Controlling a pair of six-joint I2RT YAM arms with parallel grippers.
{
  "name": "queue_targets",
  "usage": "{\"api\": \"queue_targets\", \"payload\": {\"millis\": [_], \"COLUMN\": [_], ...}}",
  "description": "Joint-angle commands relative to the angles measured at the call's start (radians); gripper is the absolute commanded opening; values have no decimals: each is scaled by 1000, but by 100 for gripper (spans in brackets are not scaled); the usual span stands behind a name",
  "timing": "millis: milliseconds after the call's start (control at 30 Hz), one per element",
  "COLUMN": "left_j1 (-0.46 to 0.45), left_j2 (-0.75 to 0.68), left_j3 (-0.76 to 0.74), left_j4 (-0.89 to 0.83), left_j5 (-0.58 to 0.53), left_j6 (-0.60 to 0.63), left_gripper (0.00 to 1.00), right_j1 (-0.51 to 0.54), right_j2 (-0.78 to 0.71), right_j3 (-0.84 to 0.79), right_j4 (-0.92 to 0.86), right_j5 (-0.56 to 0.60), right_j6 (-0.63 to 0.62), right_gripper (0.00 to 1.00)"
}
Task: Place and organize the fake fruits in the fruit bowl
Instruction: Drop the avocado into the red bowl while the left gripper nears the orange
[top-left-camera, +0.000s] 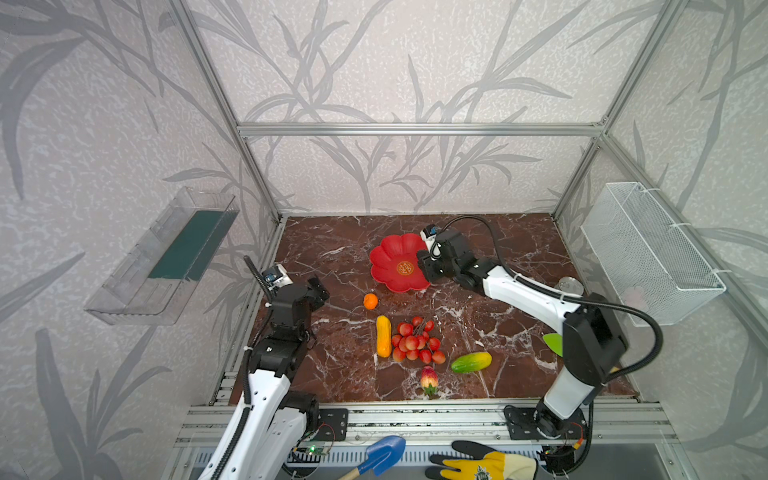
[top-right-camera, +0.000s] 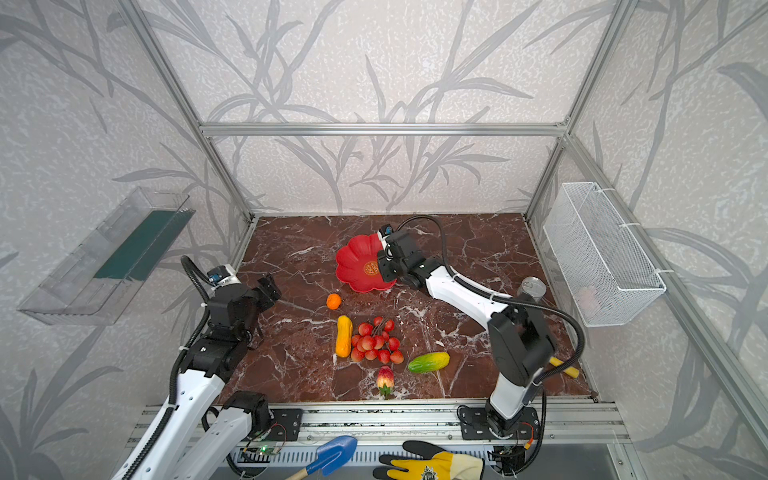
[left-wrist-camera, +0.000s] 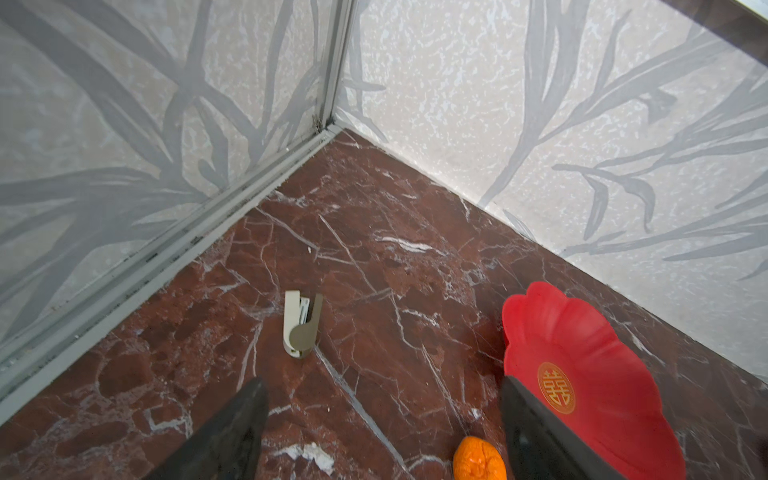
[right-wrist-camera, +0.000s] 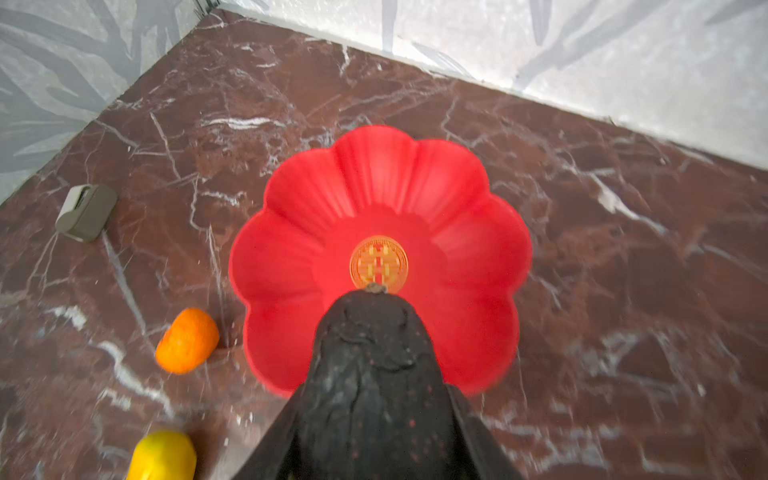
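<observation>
The fruit bowl (top-left-camera: 386, 253), a shallow red plastic dish shaped like a flower with a round gold mark in the middle, sits on the brown marble table (top-left-camera: 519, 249) toward 12 o'clock. The small orange ball (top-left-camera: 370, 301) lies near its rim at 7 o'clock. The yellow-orange oblong (top-left-camera: 383, 336), bunch of red berries (top-left-camera: 415, 343), green-yellow oblong (top-left-camera: 471, 362) and red-yellow strawberry (top-left-camera: 429, 379) lie together toward 6 o'clock, well apart from the bowl. The right gripper (top-left-camera: 426, 268) hangs over the bowl's 3 o'clock edge, squeezing the dark bumpy oval (right-wrist-camera: 370, 365). The left gripper (left-wrist-camera: 381, 382), at 9 o'clock, is spread wide and holds nothing.
</observation>
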Motion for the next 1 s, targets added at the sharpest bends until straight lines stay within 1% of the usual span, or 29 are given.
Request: {"api": "queue_targets", "payload": {"millis": [0,67,200,367,433,467,500,533,600,667,733,833,967], "left_j1": [5,5,3,3,2,2,0,0,-4,-14,-27,-60,-112], "left_j2": [-30,-40,-29,26,58,76,96,113,151,182,212,262,343], "left_j3": [-14,-13,0,2,4,5,9,13,20,23,23,26,35], "left_j4": [-93,-133,-203,-205,-178,-154,-142,-140,-130,-116,-98,-67,-14], "left_j5": [90,116,166,221,289,328,347,358,385,392,390,385,387], "left_j6": [-48,-49,-43,-58,-33,-4,-7,-7,-5,3,11,18,27], "left_gripper": [85,83,82,82,81,80,79,79,77,76,74,73,73], "right_j1": [2,0,-2,-7,-9,-8,-9,-9,-9,-9,-10,-11,-12], "right_j2": [170,261,411,522,543,548,544,535,494,433,333,134,-140], "right_j3": [148,247,430,534,554,559,560,554,524,483,401,202,-112], "right_j4": [-76,-100,-201,-247,-256,-264,-265,-261,-235,-202,-136,11,219], "right_j5": [-27,-22,-21,-24,-25,-22,-27,-34,-37,-37,-39,-37,-53], "right_j6": [-62,-81,-102,-102,-94,-87,-78,-75,-62,-49,-36,1,58], "right_gripper": [47,47,47,49,56,61,67,72,78,82,84,89,97]}}
